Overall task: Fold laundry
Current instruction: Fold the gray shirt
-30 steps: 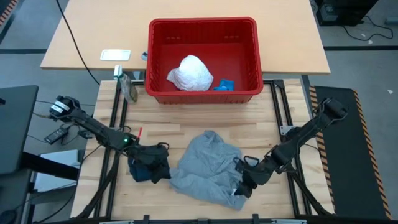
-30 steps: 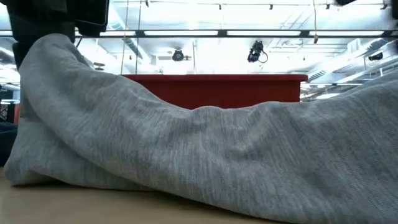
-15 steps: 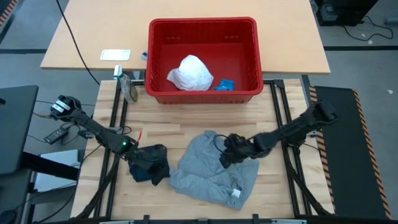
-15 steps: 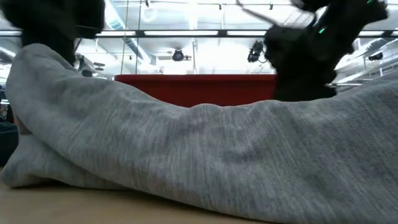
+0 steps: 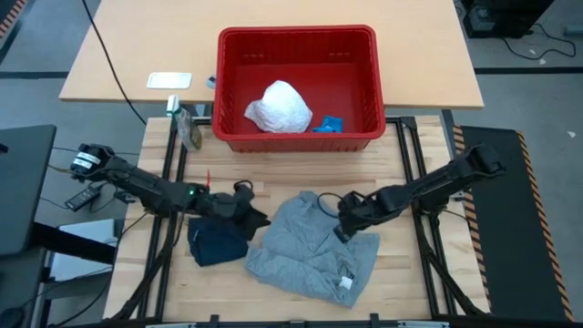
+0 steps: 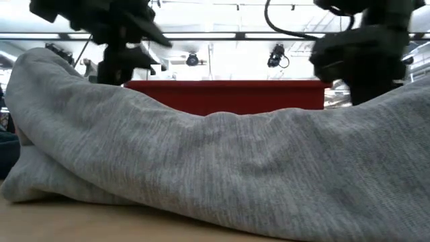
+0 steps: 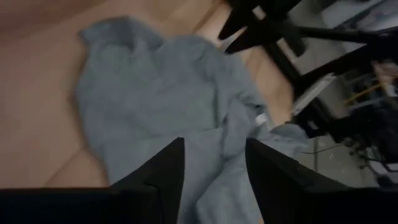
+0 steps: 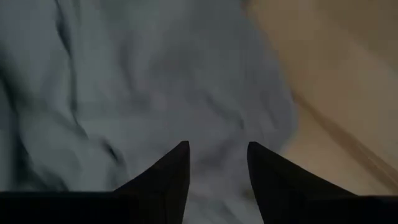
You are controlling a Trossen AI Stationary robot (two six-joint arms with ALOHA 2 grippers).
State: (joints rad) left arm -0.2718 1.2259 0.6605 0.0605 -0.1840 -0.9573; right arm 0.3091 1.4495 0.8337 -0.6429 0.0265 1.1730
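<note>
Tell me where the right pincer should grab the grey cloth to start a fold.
Probably the far edge of the grey cloth, on the basket side, where a small raised flap sticks up. The right pincer hovers open over the cloth's right side, so it could come down from above and pinch that loose edge rather than the flat, rumpled middle.

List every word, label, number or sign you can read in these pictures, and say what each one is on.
None can be read.
Grey cloth: a small white tag near its edge, too small to read.
Back table: a flat white item, no legible print.
Red basket: no visible marking.
</note>
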